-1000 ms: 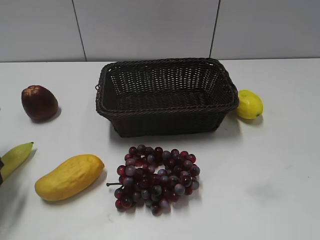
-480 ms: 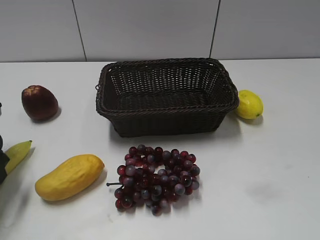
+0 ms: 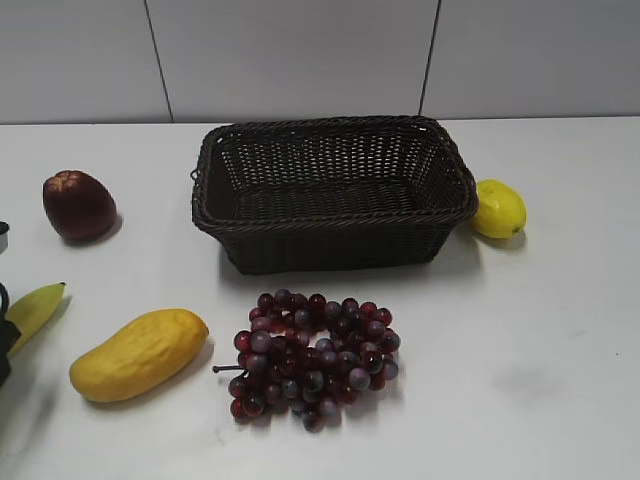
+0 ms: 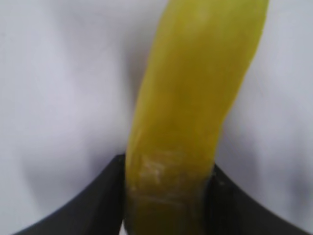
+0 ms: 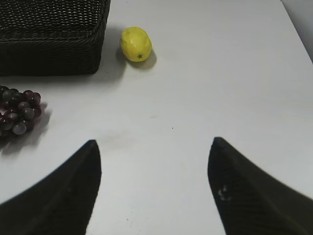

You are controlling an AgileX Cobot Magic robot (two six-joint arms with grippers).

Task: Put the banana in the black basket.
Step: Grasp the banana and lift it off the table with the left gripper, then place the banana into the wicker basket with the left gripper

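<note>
The banana (image 3: pixel 36 304) lies on the white table at the far left; only its pointed end shows in the exterior view. In the left wrist view the banana (image 4: pixel 195 93) fills the frame. My left gripper (image 4: pixel 168 169) has both black fingers pressed against its sides, and it shows at the left edge of the exterior view (image 3: pixel 4 335). The black basket (image 3: pixel 330 240) stands empty at the back centre, well right of the banana, and its corner shows in the right wrist view (image 5: pixel 49 44). My right gripper (image 5: pixel 154 147) is open and empty above bare table.
A fat yellow mango (image 3: pixel 138 352) lies just right of the banana. A bunch of red grapes (image 3: pixel 315 355) lies in front of the basket. A dark red fruit (image 3: pixel 78 205) is at the back left. A lemon (image 3: pixel 498 208) sits by the basket's right end.
My left gripper has come into the left edge of the exterior view and now covers the banana's near end. The banana's tip has barely shifted. Everything else is still.
</note>
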